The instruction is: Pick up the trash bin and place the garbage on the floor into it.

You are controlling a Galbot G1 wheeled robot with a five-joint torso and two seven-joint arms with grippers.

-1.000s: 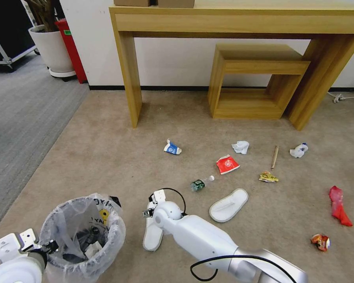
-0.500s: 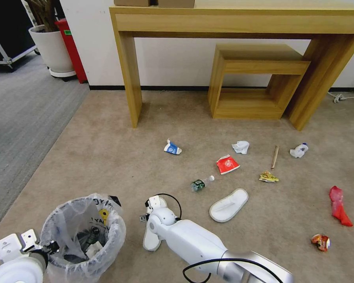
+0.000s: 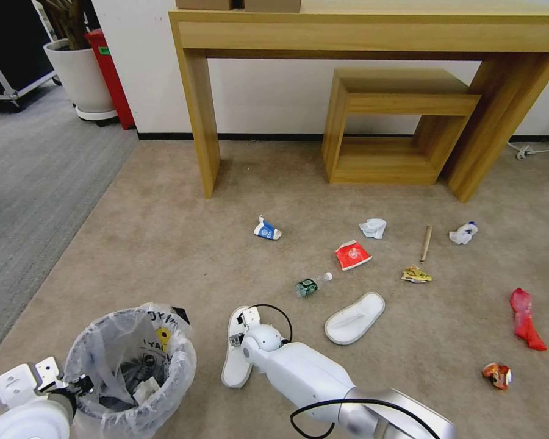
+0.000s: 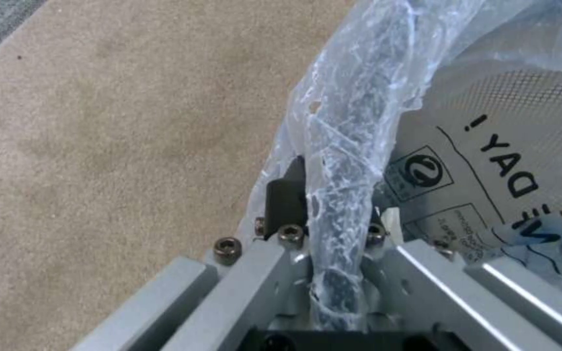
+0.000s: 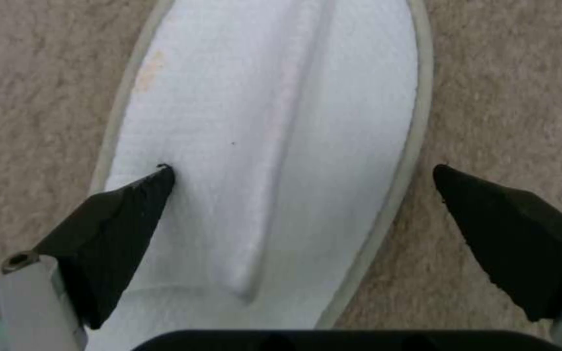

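While left pincer (image 4: 333, 229) clamps bin (image 3: 177, 366), open right pincer (image 5: 300, 195) straddles slipper (image 5: 261, 146)

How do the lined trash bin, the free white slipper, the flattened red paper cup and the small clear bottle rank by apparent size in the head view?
1. lined trash bin, nearest the camera
2. free white slipper
3. flattened red paper cup and small clear bottle: too alike to rank
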